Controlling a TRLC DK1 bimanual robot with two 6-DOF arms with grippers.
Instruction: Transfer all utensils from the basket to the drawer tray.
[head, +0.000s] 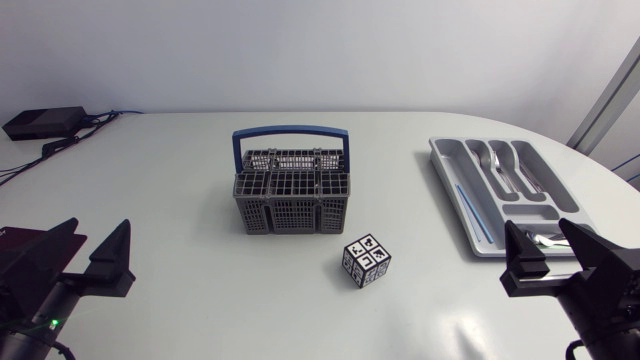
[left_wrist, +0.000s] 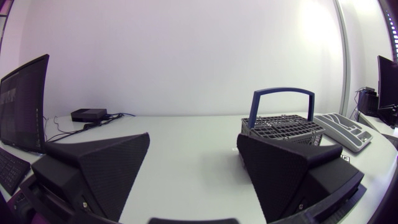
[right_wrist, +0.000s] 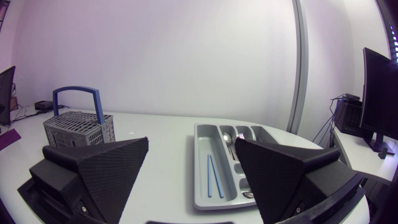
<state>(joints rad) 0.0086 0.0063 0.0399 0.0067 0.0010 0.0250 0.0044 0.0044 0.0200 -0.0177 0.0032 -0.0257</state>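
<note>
Two matte black wedge-fingered pincers hang still above the near edge of the white table (head: 180, 180). The left gripper (head: 100, 232) and the right gripper (head: 535, 228) each have their fingers spread wide, with nothing between them.

No utensil shows above the grid top of the grey plastic cutlery basket (head: 293, 195), which stands mid-table under its upright blue handle (head: 290, 130). Judged step: verify that the basket is cleared.
- Inspect every cell from above before any descent. The grid hides the cell bottoms, so short items cannot be ruled out.
- If one is found, approach vertically, clear of the handle, and lift straight up to avoid snagging.

The grey moulded drawer tray (head: 445, 180) lies at the right, well apart from the basket.
- The far compartments hold silver spoons and forks (head: 505, 170).
- The long left compartment holds thin blue sticks (head: 468, 205).
- The near compartment holds more silver pieces, partly hidden by the right gripper.

A black-and-white patterned cube (head: 366, 260) sits near the basket, on its near-right side.
</note>
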